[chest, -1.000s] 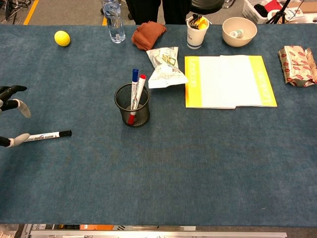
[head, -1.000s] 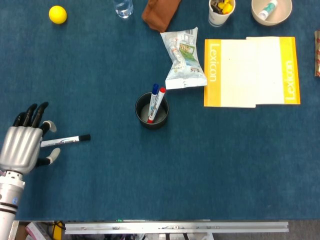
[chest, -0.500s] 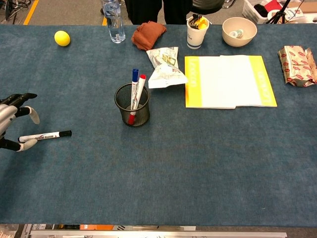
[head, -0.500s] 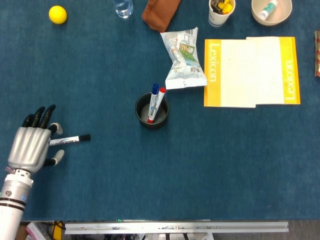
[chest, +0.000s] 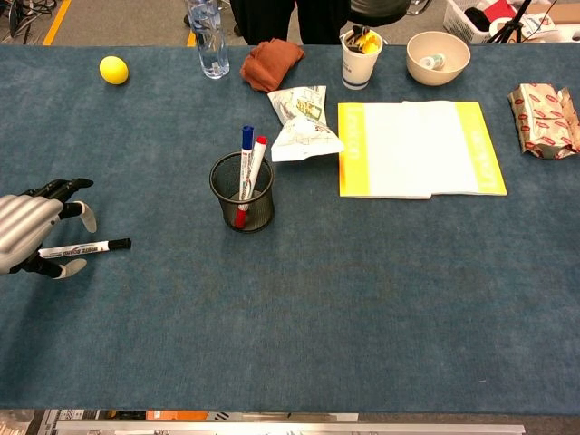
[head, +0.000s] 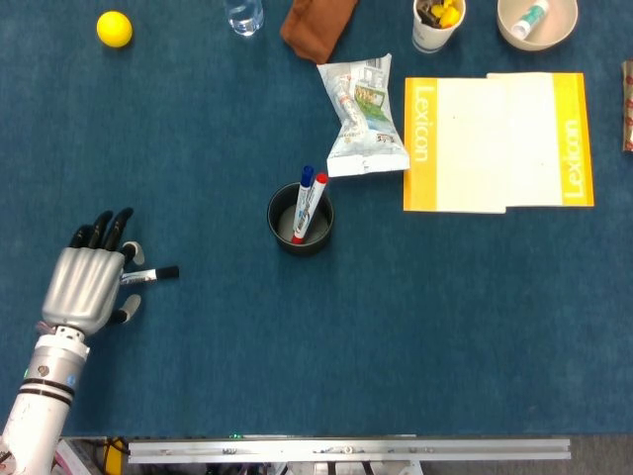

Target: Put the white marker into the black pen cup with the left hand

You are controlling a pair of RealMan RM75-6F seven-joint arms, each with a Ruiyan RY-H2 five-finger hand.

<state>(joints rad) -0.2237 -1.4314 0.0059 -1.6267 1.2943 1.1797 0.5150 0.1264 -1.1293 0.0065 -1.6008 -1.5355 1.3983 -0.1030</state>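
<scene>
The white marker (head: 148,275) (chest: 86,247) lies flat on the blue table cloth at the left, its black cap pointing right. My left hand (head: 84,287) (chest: 27,236) hovers over the marker's white end, palm down and fingers apart, with the thumb on the near side and the other fingers on the far side. It does not grip the marker. The black mesh pen cup (head: 276,222) (chest: 259,205) stands upright in the middle of the table, to the right of the marker, holding a blue-capped and a red-capped marker. My right hand is out of both views.
A snack bag (head: 362,117) and a yellow Lexicon pad (head: 495,143) lie behind and right of the cup. Along the far edge are a yellow ball (head: 114,29), a water bottle (chest: 204,36), a brown cloth (head: 316,25), a paper cup (head: 435,25) and a bowl (head: 536,22).
My left hand has slid to the right along the marker and now covers more of its white barrel. The marker has stayed where it lay.
</scene>
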